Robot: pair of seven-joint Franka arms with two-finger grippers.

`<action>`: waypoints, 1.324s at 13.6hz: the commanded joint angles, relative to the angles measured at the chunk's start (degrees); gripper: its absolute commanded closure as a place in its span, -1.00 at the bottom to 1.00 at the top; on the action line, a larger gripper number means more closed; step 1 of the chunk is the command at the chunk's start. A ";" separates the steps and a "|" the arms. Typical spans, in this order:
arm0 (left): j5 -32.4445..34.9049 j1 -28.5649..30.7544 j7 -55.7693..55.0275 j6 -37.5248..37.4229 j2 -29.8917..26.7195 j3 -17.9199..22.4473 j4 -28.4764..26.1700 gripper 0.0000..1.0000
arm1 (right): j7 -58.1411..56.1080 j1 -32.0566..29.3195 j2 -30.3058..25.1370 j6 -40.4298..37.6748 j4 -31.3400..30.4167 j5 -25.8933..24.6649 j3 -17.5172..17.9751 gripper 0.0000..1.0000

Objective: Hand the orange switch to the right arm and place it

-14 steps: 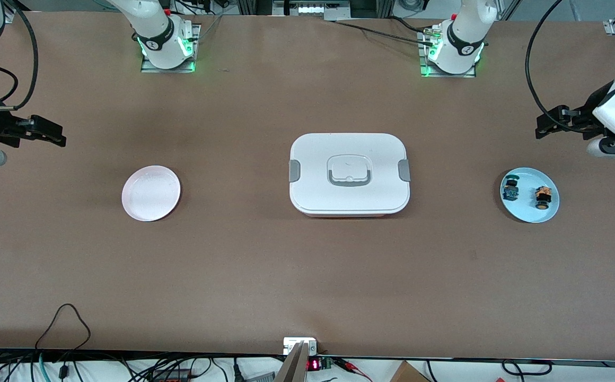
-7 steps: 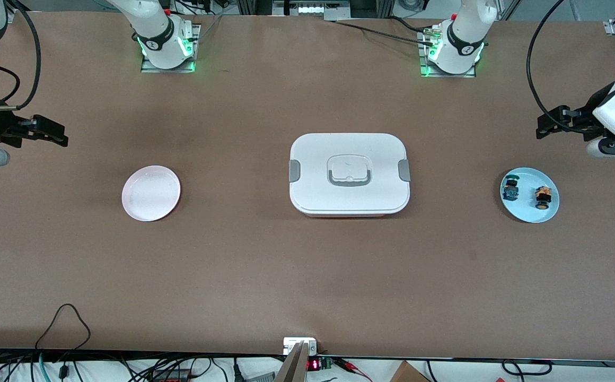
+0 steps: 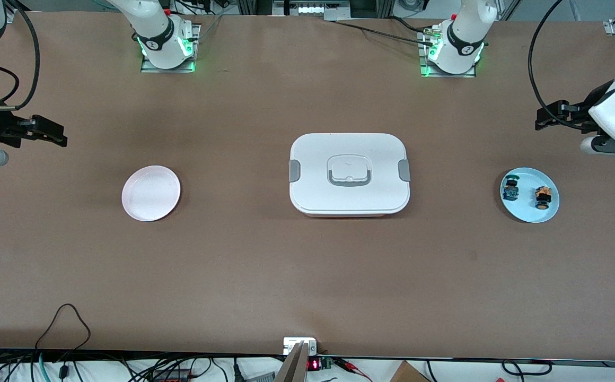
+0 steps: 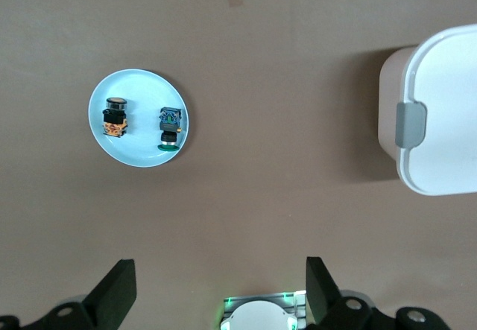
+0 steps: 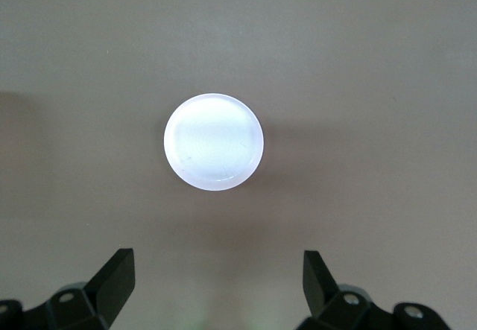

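The orange switch [image 3: 542, 197] lies on a light blue plate [image 3: 530, 216] toward the left arm's end of the table, beside a blue-bodied switch [image 3: 510, 189]. In the left wrist view the orange switch [image 4: 114, 118], the blue switch [image 4: 170, 127] and the plate [image 4: 141, 84] all show. My left gripper [image 3: 543, 119] hangs open and empty over bare table beside that plate; its jaws [image 4: 220, 278] stand wide apart. My right gripper [image 3: 55, 135] is open and empty over bare table beside a white plate [image 3: 151, 192]; it also shows in its wrist view [image 5: 218, 267].
A white lidded box [image 3: 349, 174] with grey latches stands mid-table between the two plates; its edge shows in the left wrist view [image 4: 447, 114]. The white plate [image 5: 214, 141] holds nothing. Cables hang along the table's front edge.
The left arm's hand has shifted slightly up the front view. The right gripper has barely moved. The switches and plates are where they were.
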 commanded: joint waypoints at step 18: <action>2.70 12.17 63.84 31.21 -1.31 0.11 -31.66 -1.00 | -0.03 0.13 -0.60 1.84 -0.09 -0.19 0.12 -1.00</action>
